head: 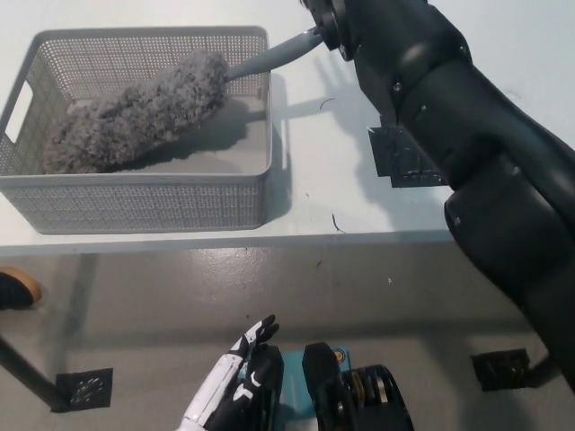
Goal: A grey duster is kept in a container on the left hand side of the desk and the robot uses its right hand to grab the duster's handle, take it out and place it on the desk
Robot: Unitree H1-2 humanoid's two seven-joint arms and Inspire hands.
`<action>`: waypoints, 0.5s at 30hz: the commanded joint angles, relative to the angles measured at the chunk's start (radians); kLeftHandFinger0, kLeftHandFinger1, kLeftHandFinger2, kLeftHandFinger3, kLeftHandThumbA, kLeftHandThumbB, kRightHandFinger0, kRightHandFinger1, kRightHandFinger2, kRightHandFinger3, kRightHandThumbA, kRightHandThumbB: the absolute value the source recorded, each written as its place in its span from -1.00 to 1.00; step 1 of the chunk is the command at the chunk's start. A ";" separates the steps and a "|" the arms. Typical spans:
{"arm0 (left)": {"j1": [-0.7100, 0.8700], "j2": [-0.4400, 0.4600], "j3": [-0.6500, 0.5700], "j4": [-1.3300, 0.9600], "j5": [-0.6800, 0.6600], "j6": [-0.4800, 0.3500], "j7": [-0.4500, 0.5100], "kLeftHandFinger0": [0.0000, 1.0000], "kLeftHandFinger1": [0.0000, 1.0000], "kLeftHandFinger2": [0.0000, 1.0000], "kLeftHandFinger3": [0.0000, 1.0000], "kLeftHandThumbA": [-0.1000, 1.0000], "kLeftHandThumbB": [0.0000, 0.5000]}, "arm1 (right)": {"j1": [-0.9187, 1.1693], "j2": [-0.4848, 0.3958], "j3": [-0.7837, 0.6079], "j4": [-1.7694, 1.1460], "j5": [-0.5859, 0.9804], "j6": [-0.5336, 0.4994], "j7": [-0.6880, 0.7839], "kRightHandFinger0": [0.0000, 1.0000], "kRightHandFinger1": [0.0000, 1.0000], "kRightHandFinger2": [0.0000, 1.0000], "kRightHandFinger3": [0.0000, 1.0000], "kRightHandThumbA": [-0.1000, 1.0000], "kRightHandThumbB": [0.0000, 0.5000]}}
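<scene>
A fluffy grey duster (135, 112) lies slantwise inside a grey mesh basket (144, 202) on the left part of the white desk (359, 193). Its grey handle (269, 56) sticks out over the basket's right rim toward the top of the picture. My black right arm (467, 162) reaches up from the lower right. My right hand (328, 20) is at the end of the handle and is mostly cut off by the top edge, so its grip is hidden. My white left hand (235, 375) rests low at the bottom, off the desk, open and holding nothing.
The desk's front edge (269, 241) runs across the middle, with grey floor below it. A dark patch (404, 162) lies on the desk under my right arm. Black desk feet (85, 388) stand on the floor at the lower left and lower right.
</scene>
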 commanded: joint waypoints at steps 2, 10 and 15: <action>-0.017 -0.002 -0.011 -0.001 0.019 -0.036 -0.011 1.00 1.00 1.00 1.00 0.93 -0.38 | -0.022 0.011 -0.009 0.005 0.059 -0.021 0.002 1.00 1.00 1.00 1.00 0.75 1.00; -0.017 -0.009 -0.020 -0.007 0.028 -0.031 -0.017 1.00 1.00 1.00 1.00 0.94 -0.38 | 0.015 0.042 0.001 0.006 0.082 -0.032 -0.012 1.00 1.00 1.00 1.00 0.77 1.00; -0.009 -0.015 -0.026 -0.024 0.019 -0.006 -0.033 1.00 1.00 1.00 1.00 0.95 -0.38 | 0.034 0.065 0.024 0.030 0.078 -0.034 -0.010 1.00 1.00 1.00 1.00 0.80 1.00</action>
